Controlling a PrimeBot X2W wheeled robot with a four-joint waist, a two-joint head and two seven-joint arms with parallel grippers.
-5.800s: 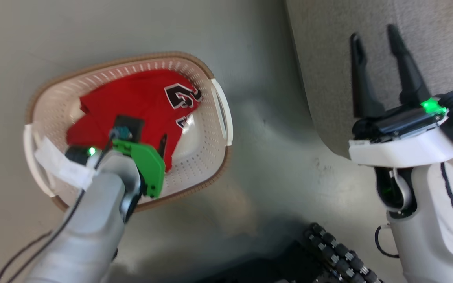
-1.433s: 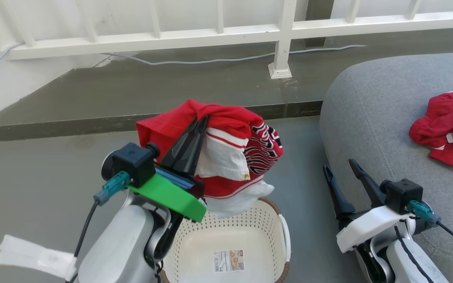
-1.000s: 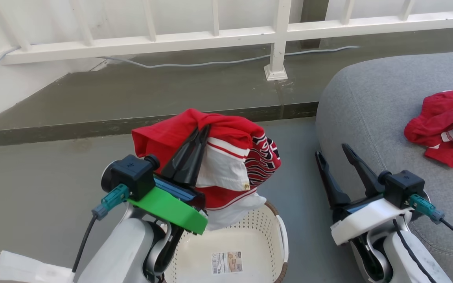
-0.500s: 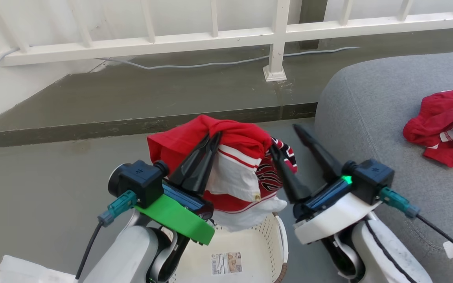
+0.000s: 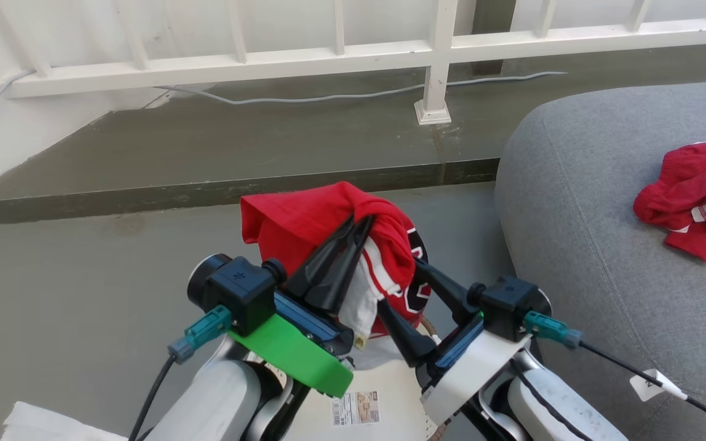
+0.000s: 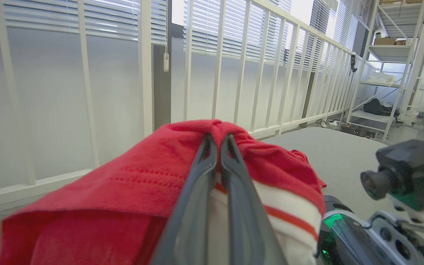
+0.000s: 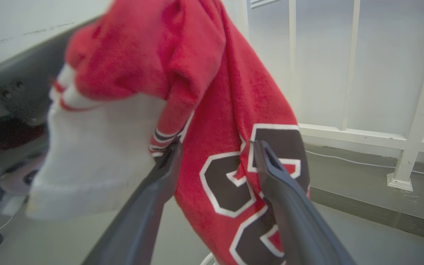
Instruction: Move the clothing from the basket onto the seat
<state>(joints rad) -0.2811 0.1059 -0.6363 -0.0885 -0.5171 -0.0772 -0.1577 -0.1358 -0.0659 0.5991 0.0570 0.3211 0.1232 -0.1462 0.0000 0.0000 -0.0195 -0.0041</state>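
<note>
Left gripper (image 5: 362,220) is clamped tight on a fold of the red garment (image 5: 304,223), which hangs above the basket (image 5: 399,398). Right gripper (image 5: 399,283) is spread wide, straddling the hanging cloth, gripping nothing. Second red garment (image 5: 696,196) lies on the seat (image 5: 573,184), far right. Black white-edged numerals are partly hidden; paper label (image 5: 356,407) print is too small to read.

Basket (image 5: 399,401) below the held garment (image 5: 304,223): mostly hidden by the cloth and both arms, and cut off by the bottom edge. The print on its label (image 5: 356,408) is too small to read. Held garment lettering is half lost in folds. In the right wrist view its left, white part is blurred, and left of it the other arm is a dark smear. The fingers (image 7: 145,206) of the right end effector (image 7: 217,144) cover part of the number; can't tell whether they touch the cloth. Left wrist view: garment's lower part cut off at the bottom. Far right of the held garment, the second garment (image 5: 693,196) and the seat (image 5: 573,202) run off frame. Cable tag (image 5: 650,384) unreadable.
</note>
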